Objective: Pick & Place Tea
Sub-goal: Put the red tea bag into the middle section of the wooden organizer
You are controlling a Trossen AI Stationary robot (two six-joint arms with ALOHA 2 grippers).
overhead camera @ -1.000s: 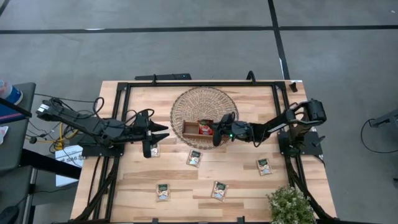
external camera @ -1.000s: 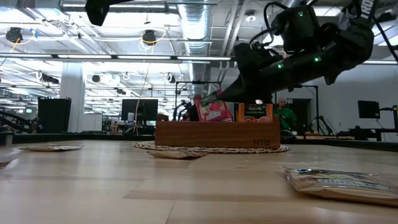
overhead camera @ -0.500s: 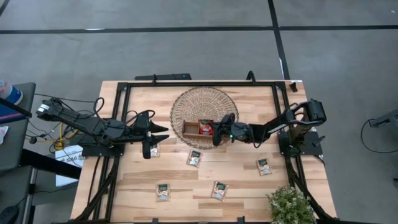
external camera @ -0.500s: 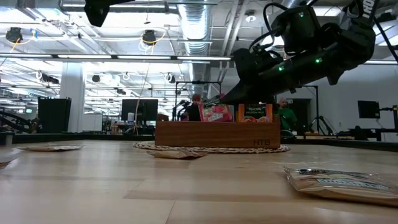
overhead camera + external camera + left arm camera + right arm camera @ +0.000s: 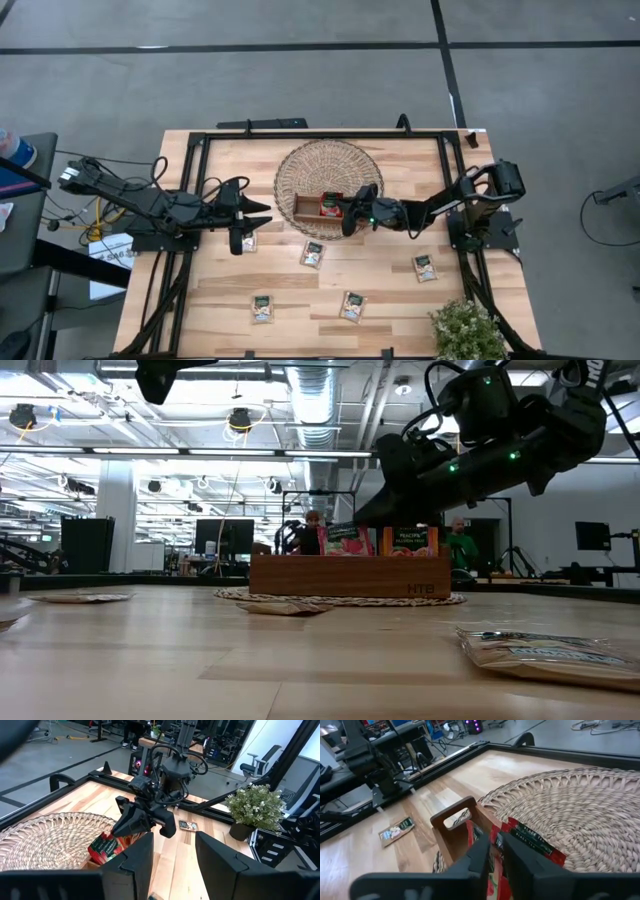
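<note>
Right hand (image 5: 349, 210) over wooden tray (image 5: 310, 208); table (image 5: 390, 290) holds sachets (image 5: 352, 306).

Overall light: bright and even across the worktop (image 5: 400, 290) in the high view.
Source: overhead lamps (image 5: 238, 420) in the low view.
Shadows: short and soft beside both arms; the right tool (image 5: 375, 510) reads as a dark silhouette against the lit room.
Glare: pale sheen on the worktop's near edge, low view.
Focus: nearest sachet (image 5: 550, 652) soft; own fingers (image 5: 522, 865) blurred in the right wrist view.
</note>
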